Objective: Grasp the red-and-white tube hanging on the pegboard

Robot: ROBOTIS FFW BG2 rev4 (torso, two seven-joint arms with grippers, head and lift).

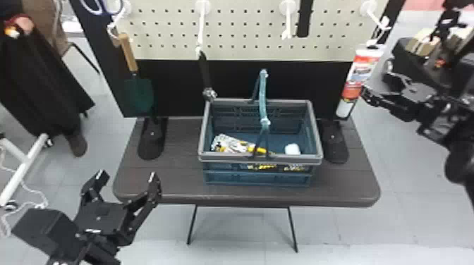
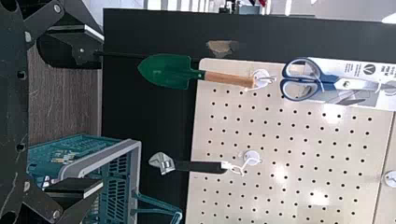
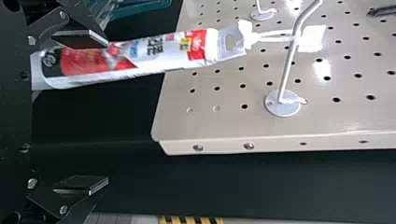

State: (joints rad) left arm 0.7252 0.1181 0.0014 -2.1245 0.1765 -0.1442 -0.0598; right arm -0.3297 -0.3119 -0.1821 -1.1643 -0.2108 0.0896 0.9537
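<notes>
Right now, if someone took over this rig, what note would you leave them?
Left pincer: open, parked low by the front left corner of the table.
Right pincer: open, at the lower end of the red-and-white tube, which lies close by one finger, not clamped.
The tube hangs from its hook on the pegboard.
Done: approach.
Left: centre the tube, shut on it.

The red-and-white tube (image 3: 140, 51) carries coloured lettering along its side, too blurred to make out. The card (image 2: 369, 86) behind the scissors (image 2: 303, 79) bears small print, likewise unreadable.
</notes>
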